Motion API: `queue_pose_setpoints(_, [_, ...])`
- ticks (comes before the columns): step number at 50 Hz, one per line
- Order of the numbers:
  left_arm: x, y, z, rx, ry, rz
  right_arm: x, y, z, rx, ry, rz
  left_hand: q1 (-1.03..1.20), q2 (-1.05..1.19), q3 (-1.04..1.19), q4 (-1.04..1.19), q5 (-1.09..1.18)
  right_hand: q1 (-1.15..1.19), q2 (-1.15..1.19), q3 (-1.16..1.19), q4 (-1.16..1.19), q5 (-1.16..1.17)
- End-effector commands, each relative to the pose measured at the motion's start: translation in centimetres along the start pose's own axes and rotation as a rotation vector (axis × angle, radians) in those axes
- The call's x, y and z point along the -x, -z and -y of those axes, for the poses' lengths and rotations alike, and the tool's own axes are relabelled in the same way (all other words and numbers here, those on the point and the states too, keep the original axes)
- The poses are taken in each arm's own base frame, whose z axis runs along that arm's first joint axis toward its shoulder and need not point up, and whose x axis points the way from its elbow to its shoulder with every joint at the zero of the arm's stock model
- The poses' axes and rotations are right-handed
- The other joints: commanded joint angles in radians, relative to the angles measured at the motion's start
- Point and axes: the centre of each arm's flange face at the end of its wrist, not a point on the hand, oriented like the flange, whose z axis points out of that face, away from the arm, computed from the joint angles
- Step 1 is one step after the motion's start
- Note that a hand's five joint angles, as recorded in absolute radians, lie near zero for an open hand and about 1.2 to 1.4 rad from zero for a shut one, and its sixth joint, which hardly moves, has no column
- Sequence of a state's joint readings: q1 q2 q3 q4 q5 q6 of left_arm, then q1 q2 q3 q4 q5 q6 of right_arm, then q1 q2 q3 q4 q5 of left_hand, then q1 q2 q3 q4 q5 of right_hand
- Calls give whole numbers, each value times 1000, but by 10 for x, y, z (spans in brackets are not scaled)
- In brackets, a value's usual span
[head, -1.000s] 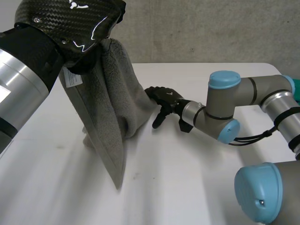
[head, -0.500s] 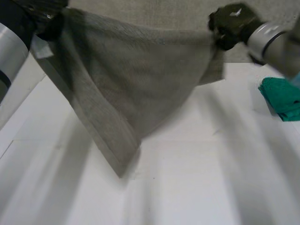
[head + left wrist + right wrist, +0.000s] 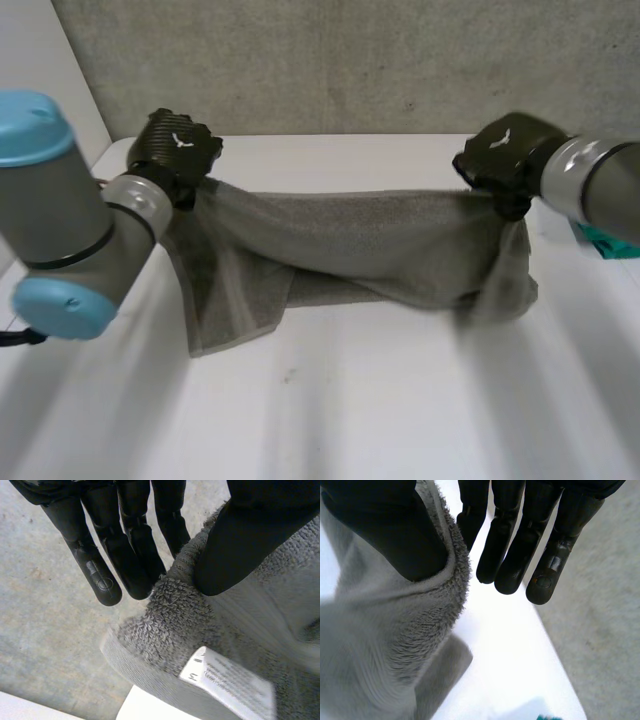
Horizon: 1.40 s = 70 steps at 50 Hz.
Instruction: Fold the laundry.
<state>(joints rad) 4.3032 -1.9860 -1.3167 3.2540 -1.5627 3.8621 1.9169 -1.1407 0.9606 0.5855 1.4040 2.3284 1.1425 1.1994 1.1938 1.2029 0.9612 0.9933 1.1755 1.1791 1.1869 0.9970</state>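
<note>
your left hand (image 3: 175, 150) and right hand (image 3: 500, 160) each pinched a corner of the fluffy grey terry towel (image 3: 350, 240), which sagged onto the smooth white table (image 3: 380, 400).

Grey towel (image 3: 370, 240), earlier aloft, now low between left hand (image 3: 175, 150) and right hand (image 3: 500, 160), slack on the table (image 3: 350, 410).

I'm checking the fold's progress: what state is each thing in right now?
Towel: unfolded, stretched between both hands, sagging, lower part resting on the table.
Left hand: shut, pinching one towel corner.
Right hand: shut, pinching the other end.
Green cloth: lying on the table, untouched.
</note>
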Motion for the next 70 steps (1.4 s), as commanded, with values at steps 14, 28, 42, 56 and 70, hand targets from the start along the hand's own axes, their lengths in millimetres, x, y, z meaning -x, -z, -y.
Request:
queue_pose_setpoints(14, [119,-71,119,-601,134,661,-122,-53,100,-625,115,-832,254,197,202,193,260,403,221,217,209,225])
queue_pose_setpoints(28, [35,-41,34,-349,146,347,-7,-60,33,-271,94,-264,254,197,202,193,260,403,221,217,209,225])
queue_pose_setpoints(42, [-67,32,-82,109,13,9,100,-56,-67,59,6,121,149,92,98,89,156,403,221,217,209,225])
queue_pose_setpoints(56, [-28,57,-37,89,107,73,117,-40,-81,9,-41,104,-679,-736,-731,-740,-673,403,221,217,209,225])
queue_pose_setpoints(70, [-11,24,-49,214,250,-179,132,-28,-91,8,-62,166,-624,-681,-675,-684,-617,403,221,217,209,225])
